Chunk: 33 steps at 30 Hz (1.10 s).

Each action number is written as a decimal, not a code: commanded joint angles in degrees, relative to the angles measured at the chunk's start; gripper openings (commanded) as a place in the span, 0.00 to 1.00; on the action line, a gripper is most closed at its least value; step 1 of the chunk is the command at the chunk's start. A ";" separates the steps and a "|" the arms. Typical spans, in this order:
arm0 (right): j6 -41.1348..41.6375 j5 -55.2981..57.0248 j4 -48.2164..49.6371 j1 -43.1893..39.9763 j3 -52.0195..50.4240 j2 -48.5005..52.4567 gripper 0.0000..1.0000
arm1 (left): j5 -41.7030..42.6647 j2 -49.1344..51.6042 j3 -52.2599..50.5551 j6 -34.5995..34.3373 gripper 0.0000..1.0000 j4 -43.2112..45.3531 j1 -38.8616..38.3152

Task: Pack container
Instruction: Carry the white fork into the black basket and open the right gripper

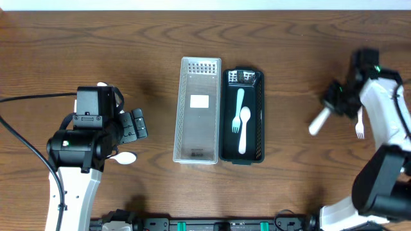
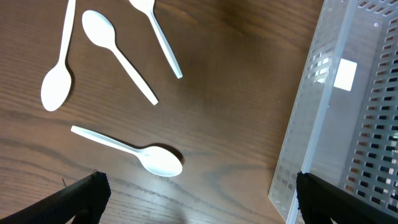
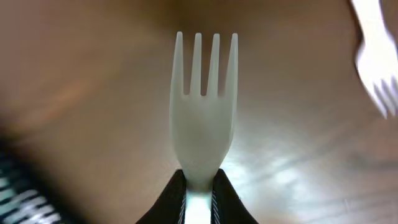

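Note:
A black container (image 1: 241, 156) in the middle of the table holds a white spoon (image 1: 244, 126) and a white fork (image 1: 238, 109). A clear perforated bin (image 1: 198, 110) lies to its left and shows in the left wrist view (image 2: 348, 118). My right gripper (image 1: 332, 102) is shut on a white fork (image 3: 203, 112), held above the table at the right. Another white fork (image 1: 360, 126) lies there. My left gripper (image 2: 199, 199) is open above several white spoons (image 2: 134, 149) at the left.
One spoon (image 1: 125, 157) shows beside the left arm in the overhead view. The dark wood table (image 1: 295, 38) extends behind the container. Cables run at the far left edge.

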 commanded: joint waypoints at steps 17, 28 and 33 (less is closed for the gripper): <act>4.31 4.33 -0.33 34.23 11.04 5.11 0.01 | -0.46 0.15 0.98 -0.52 0.98 0.00 0.39; 4.11 4.09 0.33 39.01 11.04 16.52 0.33 | -0.46 0.15 0.96 -0.52 0.98 -0.13 0.39; 2.49 4.02 0.63 38.93 11.89 16.11 0.51 | -0.46 0.15 0.96 -0.50 0.98 -0.20 0.42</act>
